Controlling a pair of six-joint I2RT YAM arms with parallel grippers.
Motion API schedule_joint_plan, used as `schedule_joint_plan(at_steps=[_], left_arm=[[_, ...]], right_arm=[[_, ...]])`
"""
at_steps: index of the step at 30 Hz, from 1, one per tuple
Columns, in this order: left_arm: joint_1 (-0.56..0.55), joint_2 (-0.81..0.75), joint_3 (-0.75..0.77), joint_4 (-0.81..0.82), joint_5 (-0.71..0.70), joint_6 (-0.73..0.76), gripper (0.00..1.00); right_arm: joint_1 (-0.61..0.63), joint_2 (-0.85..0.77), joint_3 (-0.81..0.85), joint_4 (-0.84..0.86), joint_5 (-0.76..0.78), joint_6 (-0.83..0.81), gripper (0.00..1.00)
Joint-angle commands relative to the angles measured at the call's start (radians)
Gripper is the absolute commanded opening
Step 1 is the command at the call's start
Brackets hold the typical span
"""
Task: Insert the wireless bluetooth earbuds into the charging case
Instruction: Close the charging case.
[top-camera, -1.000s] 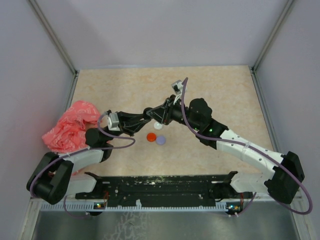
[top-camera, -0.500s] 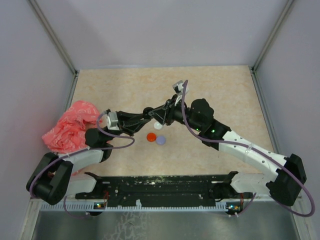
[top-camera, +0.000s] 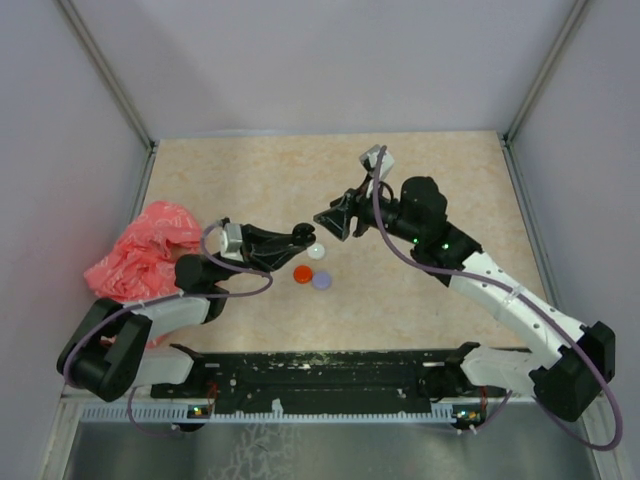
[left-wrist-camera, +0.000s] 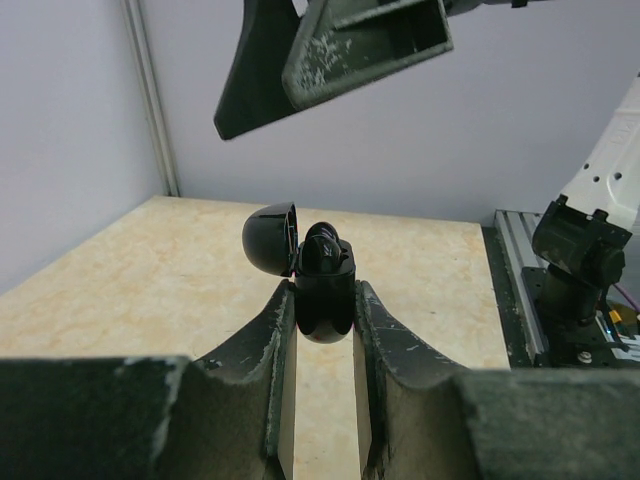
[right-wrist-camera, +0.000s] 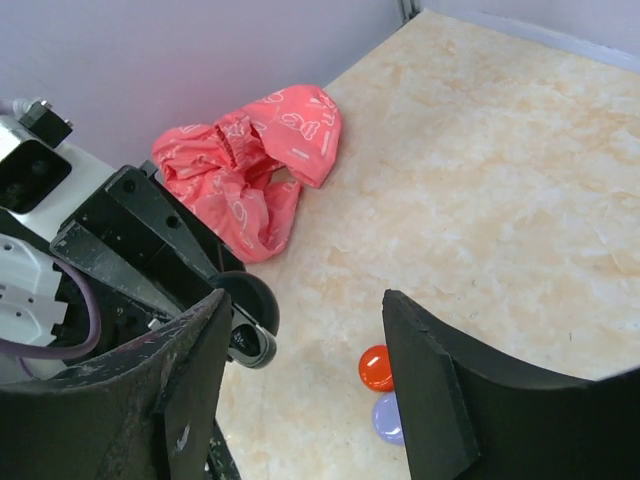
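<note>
At the far left of the beige table (top-camera: 430, 180), a crumpled pink plastic bag (top-camera: 140, 255) lies against the side wall; the left arm reaches out from beside it toward the table's middle. The left gripper (top-camera: 298, 234) has its jaws pinching a small black charging case (left-wrist-camera: 325, 290) by its two sides, holding it upright; the case's lid (left-wrist-camera: 270, 238) is hinged open and leans to the left in the left wrist view. A dark rounded earbud (left-wrist-camera: 322, 246) sits in the case's open top, though how deep it sits cannot be told.

Just below the held case in the overhead view, three small round discs lie close together on the table: a white disc (top-camera: 317, 251) nearest the case, a red disc (top-camera: 302, 273) nearer the arms, and a lilac disc (top-camera: 322, 282) just to the right of the red one.

To the right of the case, the right gripper (top-camera: 334, 219) hangs close by but apart from it; its jaws are spread with nothing between them; in the left wrist view it appears above the case. Between its fingers (right-wrist-camera: 180, 400), the right wrist view shows the case, the red and lilac discs, and the pink bag beyond.
</note>
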Motion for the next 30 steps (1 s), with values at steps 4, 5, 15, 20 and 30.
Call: schedule_joint_plan(at_steps=[4, 5, 15, 20, 30], left_arm=[[-0.005, 0.016, 0.035, 0.267, 0.078, -0.062, 0.0], [-0.005, 0.016, 0.037, 0.267, 0.08, -0.063, 0.0], [-0.004, 0.022, 0.051, 0.267, 0.096, -0.082, 0.0], [-0.005, 0.036, 0.051, 0.267, 0.081, -0.091, 0.0], [-0.004, 0.069, 0.036, 0.268, 0.022, -0.119, 0.0]], right_arm=[[-0.079, 0.051, 0.077, 0.002, -0.344, 0.021, 0.65], [-0.081, 0.068, 0.077, 0.016, -0.38, 0.034, 0.66], [-0.083, 0.174, 0.054, 0.156, -0.596, 0.151, 0.66], [-0.083, 0.173, 0.047, 0.201, -0.669, 0.159, 0.65], [-0.093, 0.082, 0.028, 0.151, -0.647, 0.06, 0.63]])
